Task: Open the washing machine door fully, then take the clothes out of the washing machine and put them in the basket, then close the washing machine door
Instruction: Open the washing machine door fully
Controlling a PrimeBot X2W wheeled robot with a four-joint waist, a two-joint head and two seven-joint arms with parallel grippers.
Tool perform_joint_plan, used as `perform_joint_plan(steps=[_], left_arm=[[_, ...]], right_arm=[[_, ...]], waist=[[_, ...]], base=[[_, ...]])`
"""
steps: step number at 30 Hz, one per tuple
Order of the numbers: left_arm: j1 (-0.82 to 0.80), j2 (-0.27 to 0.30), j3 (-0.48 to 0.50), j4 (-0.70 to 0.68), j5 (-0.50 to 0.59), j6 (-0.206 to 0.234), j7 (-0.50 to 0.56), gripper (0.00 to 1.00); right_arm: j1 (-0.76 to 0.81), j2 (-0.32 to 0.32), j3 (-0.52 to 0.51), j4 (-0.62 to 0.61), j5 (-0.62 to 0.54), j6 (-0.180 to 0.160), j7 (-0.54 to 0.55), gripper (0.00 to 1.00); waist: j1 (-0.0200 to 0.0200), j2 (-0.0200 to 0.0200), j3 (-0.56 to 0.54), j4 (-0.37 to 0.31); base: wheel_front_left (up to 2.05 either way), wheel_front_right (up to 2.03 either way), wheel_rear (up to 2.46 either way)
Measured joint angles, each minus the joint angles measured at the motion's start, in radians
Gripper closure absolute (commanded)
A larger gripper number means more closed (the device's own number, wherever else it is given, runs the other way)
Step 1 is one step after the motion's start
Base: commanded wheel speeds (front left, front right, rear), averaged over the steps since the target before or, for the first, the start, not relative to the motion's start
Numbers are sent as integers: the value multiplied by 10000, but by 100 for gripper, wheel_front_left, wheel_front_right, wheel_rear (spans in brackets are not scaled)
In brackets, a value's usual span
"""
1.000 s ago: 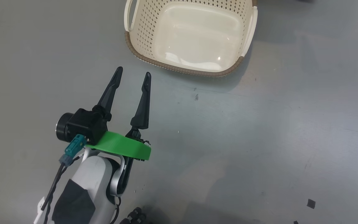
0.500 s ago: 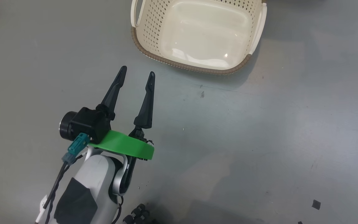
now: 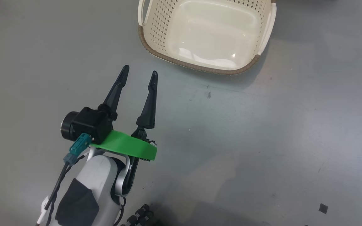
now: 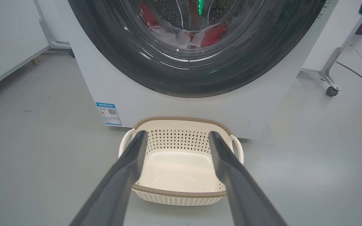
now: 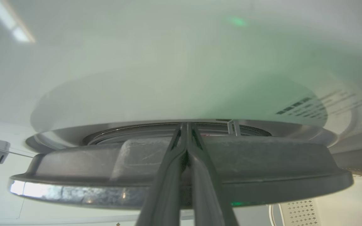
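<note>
Head camera shifted; basket [image 3: 146,47] now higher in frame, far rim cut off. Left hand [image 3: 140,71] spread, empty, short of its near rim. Right hand [image 5: 185,125] pressed together at washing machine door [image 5: 262,163] edge; contact unclear.

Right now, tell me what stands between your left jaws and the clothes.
The door: its glass sits in front of the red clothes, which show through it. The basket, lower down in front of the machine, blocks nothing.

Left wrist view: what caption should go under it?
Open left gripper frames the empty basket on the floor below the washing machine, red clothes visible through the door glass.
</note>
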Motion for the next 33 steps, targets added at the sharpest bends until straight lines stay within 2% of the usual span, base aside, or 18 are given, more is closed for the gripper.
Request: perform_joint_plan(steps=[4, 14, 33], left_arm=[[0, 0, -4, 0, -48, 31, 0, 0], [0, -2, -61, 8, -46, 42, 0, 0], [0, -2, -71, 17, -42, 104, 0, 0]], right_arm=[[-251, 79, -422, 328, 407, -2, -2, 100], [-583, 13, -665, 1191, 732, 0, 284, 100], [-771, -69, -627, 2100, 723, 0, 608, 100]], waist=[[0, 0, -15, 28], [0, 0, -102, 12], [0, 0, -293, -97]], base=[[0, 0, 0], [0, 0, 0], [0, 0, 0]])
